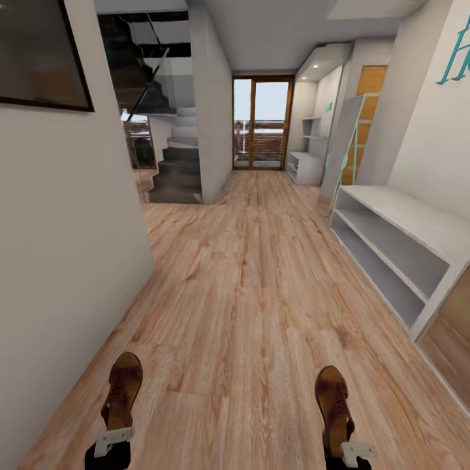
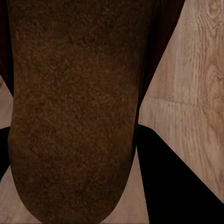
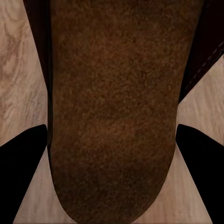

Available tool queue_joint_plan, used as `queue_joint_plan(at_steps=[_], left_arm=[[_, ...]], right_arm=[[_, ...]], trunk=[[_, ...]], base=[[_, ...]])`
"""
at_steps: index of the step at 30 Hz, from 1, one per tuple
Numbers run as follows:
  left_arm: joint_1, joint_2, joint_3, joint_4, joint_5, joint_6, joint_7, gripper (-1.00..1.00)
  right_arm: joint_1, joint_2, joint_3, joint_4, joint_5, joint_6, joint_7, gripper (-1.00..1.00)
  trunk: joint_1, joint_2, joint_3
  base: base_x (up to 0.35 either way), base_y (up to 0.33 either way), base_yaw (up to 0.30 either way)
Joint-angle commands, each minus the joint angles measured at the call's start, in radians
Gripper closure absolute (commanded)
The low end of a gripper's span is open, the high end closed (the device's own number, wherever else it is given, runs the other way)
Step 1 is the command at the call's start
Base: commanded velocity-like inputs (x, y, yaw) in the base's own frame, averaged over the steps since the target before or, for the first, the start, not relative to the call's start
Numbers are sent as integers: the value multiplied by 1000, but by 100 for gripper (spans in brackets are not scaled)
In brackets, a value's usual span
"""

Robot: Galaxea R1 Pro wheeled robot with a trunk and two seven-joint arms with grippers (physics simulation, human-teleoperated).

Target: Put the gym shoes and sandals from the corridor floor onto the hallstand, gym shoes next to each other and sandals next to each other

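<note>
Sandals: two flat dark-brown leather sandals, one (image 1: 123,391) clamped in the left gripper (image 1: 112,441), the other (image 1: 333,399) in the right gripper (image 1: 358,450), carried above the light wood-plank corridor floor (image 1: 248,294)
Long axis: each sandal points forward, away from its gripper
Hallstand: pale grey unit with staggered upper shelves (image 1: 307,153) far ahead, right of the corridor
Nearer: low white two-shelf bench (image 1: 398,251), right arm's side
</note>
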State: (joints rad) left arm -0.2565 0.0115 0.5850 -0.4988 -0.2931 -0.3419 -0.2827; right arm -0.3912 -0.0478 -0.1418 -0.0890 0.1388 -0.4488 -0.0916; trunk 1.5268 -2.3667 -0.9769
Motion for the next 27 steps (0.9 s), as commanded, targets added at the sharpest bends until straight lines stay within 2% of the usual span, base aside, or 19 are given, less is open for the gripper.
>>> queue_joint_plan(at_steps=[1,9,27], left_arm=[[-1,-1,9,0,-11,-5,-7,100],[-1,-1,9,0,-11,-5,-7,100],[-1,-1,9,0,-11,-5,-7,100]], right_arm=[[-1,0,-7,3,11,-3,-4,100],[-1,0,-7,42,12,-2,-4,100],[0,0,-7,60,12,-1,-2,100]], trunk=[[0,0,-1],[0,0,-1],[0,0,-1]], base=[[340,0,0],[326,-61,0],[286,-163,0]])
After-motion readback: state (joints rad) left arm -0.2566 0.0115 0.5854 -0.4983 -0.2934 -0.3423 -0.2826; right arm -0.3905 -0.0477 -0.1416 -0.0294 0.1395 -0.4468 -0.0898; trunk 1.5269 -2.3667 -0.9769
